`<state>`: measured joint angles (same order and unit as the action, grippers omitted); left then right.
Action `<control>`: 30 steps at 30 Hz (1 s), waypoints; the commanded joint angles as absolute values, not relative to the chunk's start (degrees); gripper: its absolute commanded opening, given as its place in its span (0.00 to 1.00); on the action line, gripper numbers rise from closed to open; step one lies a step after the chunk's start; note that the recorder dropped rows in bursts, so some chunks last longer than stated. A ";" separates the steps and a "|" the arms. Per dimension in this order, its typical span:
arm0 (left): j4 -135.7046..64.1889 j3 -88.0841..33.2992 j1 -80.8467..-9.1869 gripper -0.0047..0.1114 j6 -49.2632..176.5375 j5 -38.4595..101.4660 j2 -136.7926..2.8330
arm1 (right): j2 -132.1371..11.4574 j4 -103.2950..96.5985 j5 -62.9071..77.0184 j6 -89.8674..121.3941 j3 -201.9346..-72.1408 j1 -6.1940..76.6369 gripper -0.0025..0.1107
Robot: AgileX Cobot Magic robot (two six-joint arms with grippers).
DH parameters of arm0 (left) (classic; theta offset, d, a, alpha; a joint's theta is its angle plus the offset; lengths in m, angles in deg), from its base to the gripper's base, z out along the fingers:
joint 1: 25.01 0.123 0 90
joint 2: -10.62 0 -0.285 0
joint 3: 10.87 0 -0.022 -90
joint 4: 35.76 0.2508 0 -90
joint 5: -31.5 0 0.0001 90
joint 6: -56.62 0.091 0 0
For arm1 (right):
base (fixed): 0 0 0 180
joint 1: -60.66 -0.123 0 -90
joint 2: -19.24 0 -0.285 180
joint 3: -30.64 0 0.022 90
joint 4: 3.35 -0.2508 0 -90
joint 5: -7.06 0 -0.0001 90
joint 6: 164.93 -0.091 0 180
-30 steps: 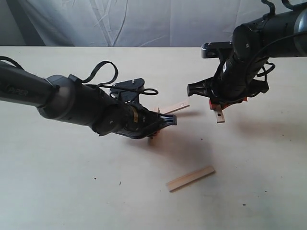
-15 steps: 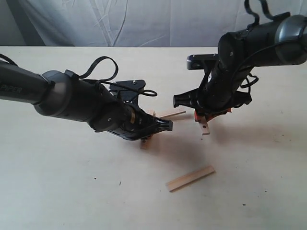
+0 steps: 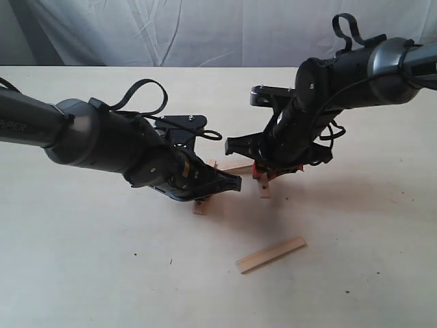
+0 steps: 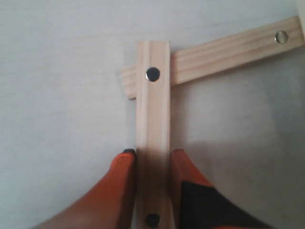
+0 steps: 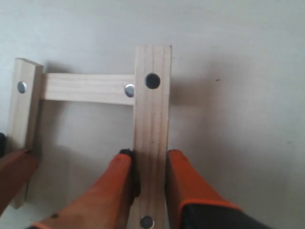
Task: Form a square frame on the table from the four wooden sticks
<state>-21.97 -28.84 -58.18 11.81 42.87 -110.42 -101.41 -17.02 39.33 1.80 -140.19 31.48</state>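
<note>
The cross stick point(image 3: 240, 168) lies flat on the table point(image 3: 102, 273) and makes one side of the frame. The left-held stick point(image 4: 153, 119) overlaps one of its ends at close to a right angle. The right-held stick point(image 5: 152, 129) overlaps the other end, so three sides form a U. The loose stick point(image 3: 271, 254) lies alone, well apart from the cross stick, on the open side of that U.

The left gripper point(image 4: 152, 156) is closed on the narrow edges of its stick, with its orange jaws hard against the wood. The right gripper point(image 5: 149, 156) pinches its stick the same way. I cannot tell whether the held ends rest on the cross stick or hover just above it.

To do this step well, I would square each held stick to the cross stick and line the round dot point(image 4: 153, 74) near its end over the one beneath. I would then set the stick down flat and let go without dragging it. The loose stick would then close the frame.

The sticks are flat strips of pale wood with straight grain and square-cut ends. Their dots look dark on some and shiny on others. The table is matte cream.
</note>
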 commanded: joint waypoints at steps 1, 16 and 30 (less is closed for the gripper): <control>-21.61 -29.11 -58.08 0.04 11.80 43.47 -109.86 | -102.82 -19.24 36.91 3.31 -140.43 30.67 0.02; -21.34 -29.11 -58.08 0.04 11.80 43.47 -109.86 | -103.07 -21.55 37.00 4.04 -140.43 30.67 0.30; -22.85 -29.11 -58.08 0.04 11.56 41.42 -109.86 | -98.16 -21.34 39.67 3.82 -140.43 34.70 0.30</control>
